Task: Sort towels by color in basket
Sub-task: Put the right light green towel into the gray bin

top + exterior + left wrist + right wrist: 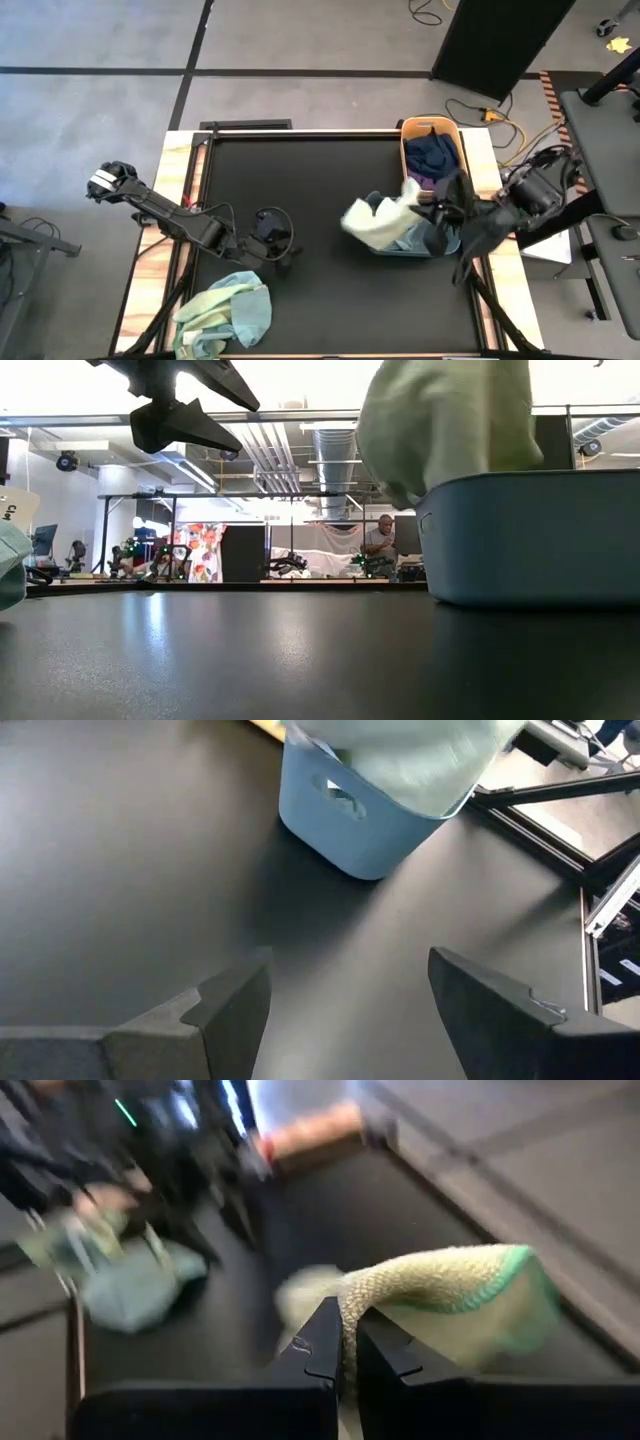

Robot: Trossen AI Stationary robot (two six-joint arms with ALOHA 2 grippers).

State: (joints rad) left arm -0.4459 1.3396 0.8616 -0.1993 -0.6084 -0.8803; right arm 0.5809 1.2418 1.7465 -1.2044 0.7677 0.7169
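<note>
Here, a black table is seen from above with two dark robot arms and two bins on its right side: a tan bin (432,128) at the far edge holding a navy towel (432,150) and a purple towel (428,181), and a blue bin (410,248) just in front of it. The right gripper (349,1348) has its fingers pinched together on a pale yellow-green towel (380,222), which hangs in the air over the blue bin's left rim, partly draped outside it; the right wrist view shows the woven cloth, with a green hem, clamped between the two closed fingers. The step in hand appears to be placing this towel into the blue bin. The next move likely calls for carrying the cloth further over the bin's middle, lowering it so the loose end clears the rim, and only then letting go, since a drop from here could leave it hanging over the edge. The left gripper (345,1010) waits low over bare table near the front centre, its fingers spread apart and holding nothing. Beside it, at the front left corner, lies a heap of light towels (226,310), pale green and light blue mixed; how many cloths are in the heap cannot be told. Counted, that makes two bins, two arms, two dark towels visible in the tan bin, one towel in the air, and one unsorted heap. A person sits far off in the room behind.
</note>
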